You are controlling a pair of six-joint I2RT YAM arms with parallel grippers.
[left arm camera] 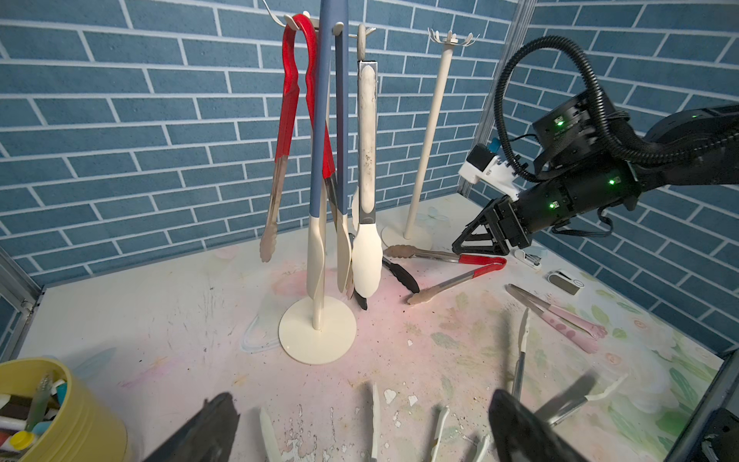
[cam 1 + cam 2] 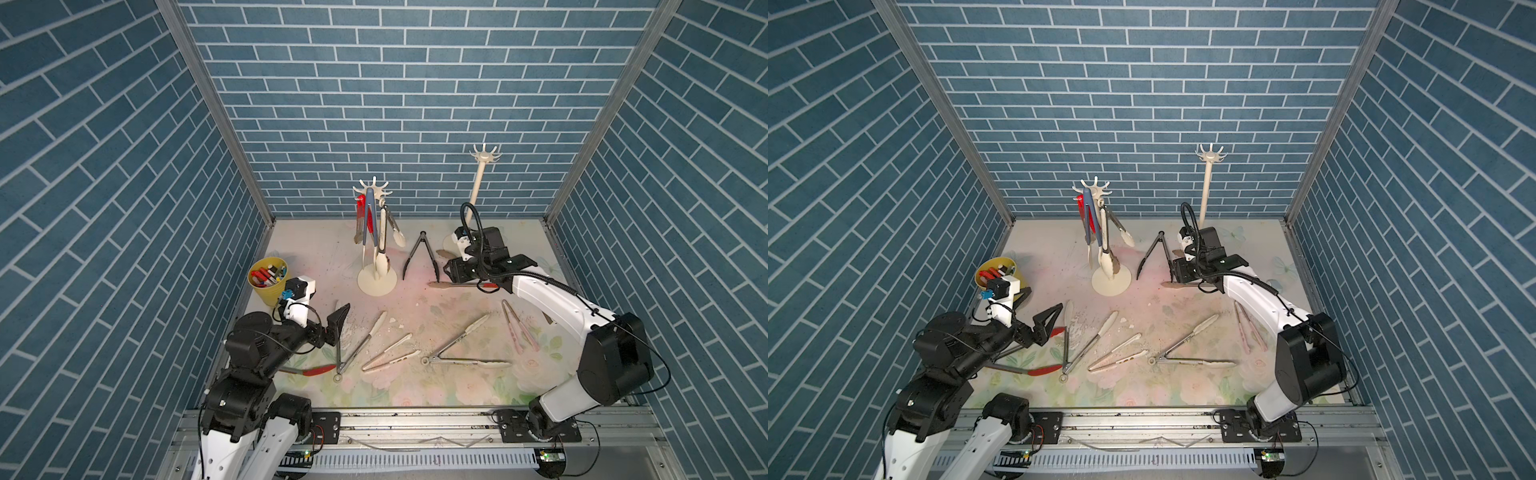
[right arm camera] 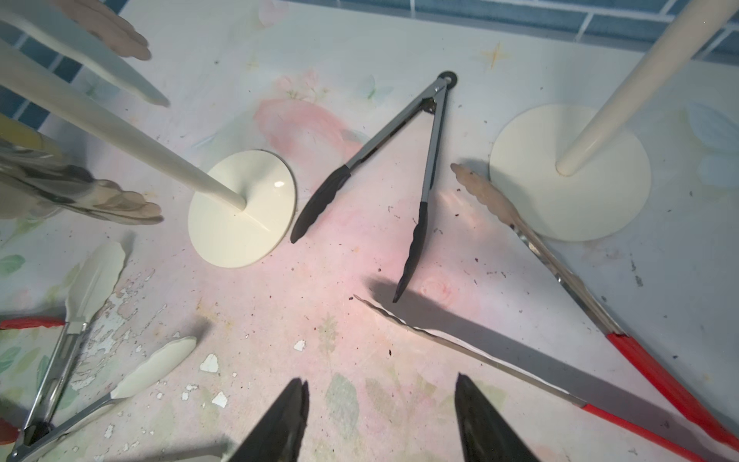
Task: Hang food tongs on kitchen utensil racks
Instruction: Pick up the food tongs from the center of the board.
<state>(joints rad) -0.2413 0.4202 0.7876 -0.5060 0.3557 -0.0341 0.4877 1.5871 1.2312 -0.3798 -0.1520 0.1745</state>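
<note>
The job is judged less than half done. Several food tongs are seen hung from the curved hooks of the nearer utensil rack (image 2: 376, 287). Among them are a red-sleeved steel pair (image 1: 290, 100), a matte blue pair with cream tips (image 1: 320, 120) and a scuffed cream-bladed pair (image 1: 367, 140). The farther rack (image 2: 478, 183), a smooth cream pole on a round flat base, is left bare. Many more are spread flat on the worn, flower-printed tabletop (image 2: 415, 386): a black-tipped steel V (image 3: 320, 200), a slim pink pair (image 1: 556, 314), a cream-tipped steel pair (image 2: 457, 362) and a red-tipped pair (image 2: 320, 369). A red-handled pair with scalloped tips (image 3: 660, 378) is found just beside the right claw (image 3: 380, 378), whose jaws are set apart with nothing between them. The left claw (image 1: 362, 404) is spread wide and empty, high over the tongs at the near side
</note>
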